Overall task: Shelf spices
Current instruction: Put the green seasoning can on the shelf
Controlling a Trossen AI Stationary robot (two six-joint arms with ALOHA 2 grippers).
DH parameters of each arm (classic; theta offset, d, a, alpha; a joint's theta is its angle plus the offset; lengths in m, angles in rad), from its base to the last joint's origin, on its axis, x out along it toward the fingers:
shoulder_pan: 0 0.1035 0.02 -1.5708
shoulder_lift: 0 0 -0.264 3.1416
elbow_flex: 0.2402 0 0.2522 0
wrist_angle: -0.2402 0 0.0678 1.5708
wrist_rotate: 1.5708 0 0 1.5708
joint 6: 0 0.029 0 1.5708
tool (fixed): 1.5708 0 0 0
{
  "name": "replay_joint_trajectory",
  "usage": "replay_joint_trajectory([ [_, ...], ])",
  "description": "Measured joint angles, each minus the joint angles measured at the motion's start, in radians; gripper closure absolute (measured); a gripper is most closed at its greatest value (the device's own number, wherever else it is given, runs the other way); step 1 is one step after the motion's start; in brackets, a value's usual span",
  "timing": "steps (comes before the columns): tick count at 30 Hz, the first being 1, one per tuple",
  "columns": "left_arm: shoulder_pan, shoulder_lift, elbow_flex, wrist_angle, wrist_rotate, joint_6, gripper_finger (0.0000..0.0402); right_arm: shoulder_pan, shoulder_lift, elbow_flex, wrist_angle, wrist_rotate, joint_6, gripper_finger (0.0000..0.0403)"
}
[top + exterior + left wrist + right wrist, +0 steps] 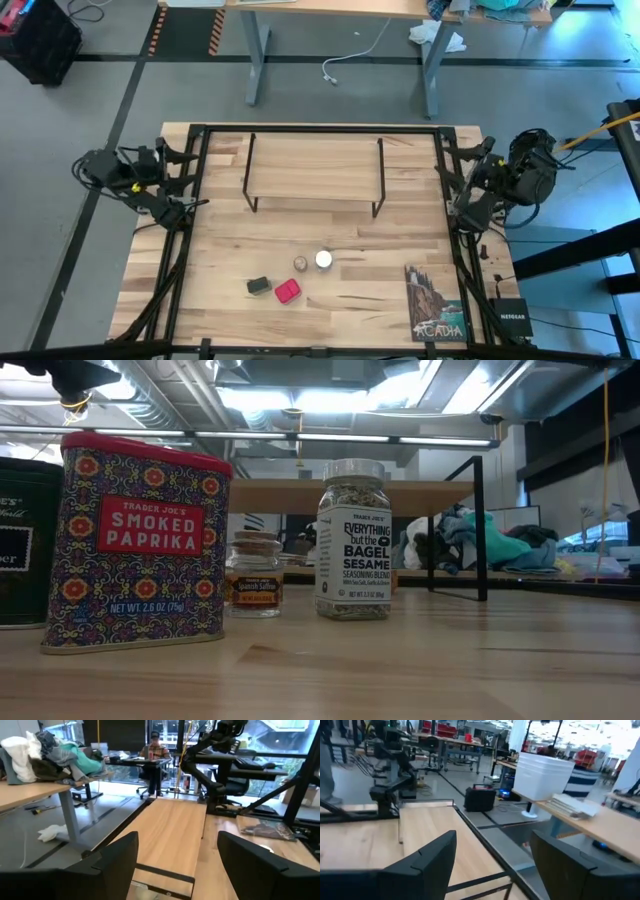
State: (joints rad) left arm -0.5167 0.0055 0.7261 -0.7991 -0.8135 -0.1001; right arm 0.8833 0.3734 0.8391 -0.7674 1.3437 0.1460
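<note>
Nothing shelved yet, by the look of it. All four spices sit on the bench, lower centre of the overhead frame: dark tin and red tin side by side, small tan jar and white-capped jar just above them, all close together. Shelf stands upper centre w/ its plank bare; so 4 items left, 0 done, as I judge it.

My left fingers are parked at the left edge of the bench, spread wide, holding nothing. My right fingers are at the right edge, also wide apart & empty. Both arms are well apart from the spices.

Room to move: open bench between shelf and spices, no clutter in that lane. Things to mind: black frame rails running along both sides and the back of the bench, thin black shelf legs at each end, and a booklet lower right, near but not touching the jars. The tins & jars are packed tight, so reaching one w/o nudging its neighbour looks like the tricky bit. In the table-level view the red tin is nearest the lens, the jars farther back.
</note>
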Motion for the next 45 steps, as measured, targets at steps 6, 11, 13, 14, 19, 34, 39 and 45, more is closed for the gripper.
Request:
replay_joint_trajectory([
  [6, 0.0, 0.0, 0.0, 0.0, 0.033, -0.108, 0.0146, 0.0, -0.003, 0.0, 0.0, -0.075, 0.048, 0.0143],
  [11, 0.001, 0.005, -0.045, 0.015, 0.004, -0.237, 0.0147, 0.0, -0.003, -0.001, 0.005, -0.083, 0.137, 0.0143],
  [13, 0.001, 0.005, -0.087, 0.085, -0.077, -0.234, 0.0147, 0.0, -0.004, -0.001, -0.023, -0.11, 0.154, 0.0143],
  [14, 0.001, 0.005, -0.109, 0.12, -0.105, -0.217, 0.0147, 0.0, -0.004, -0.004, -0.041, -0.158, 0.149, 0.0143],
  [19, 0.001, 0.005, -0.21, 0.385, -0.087, 0.017, 0.0147, 0.0, -0.002, -0.077, 0.016, -0.262, 0.106, 0.0143],
  [34, 0.001, 0.006, -0.32, 0.695, 0.044, 0.309, 0.0147, -0.001, -0.081, -0.247, 0.458, -0.36, -0.232, 0.0143],
  [39, 0.001, 0.005, -0.349, 0.711, 0.053, 0.309, 0.0147, -0.037, -0.134, -0.263, 0.482, -0.409, -0.261, 0.0143],
  [45, 0.001, 0.005, -0.363, 0.722, 0.057, 0.292, 0.0147, -0.151, -0.149, -0.277, 0.487, -0.556, -0.286, 0.0143],
])
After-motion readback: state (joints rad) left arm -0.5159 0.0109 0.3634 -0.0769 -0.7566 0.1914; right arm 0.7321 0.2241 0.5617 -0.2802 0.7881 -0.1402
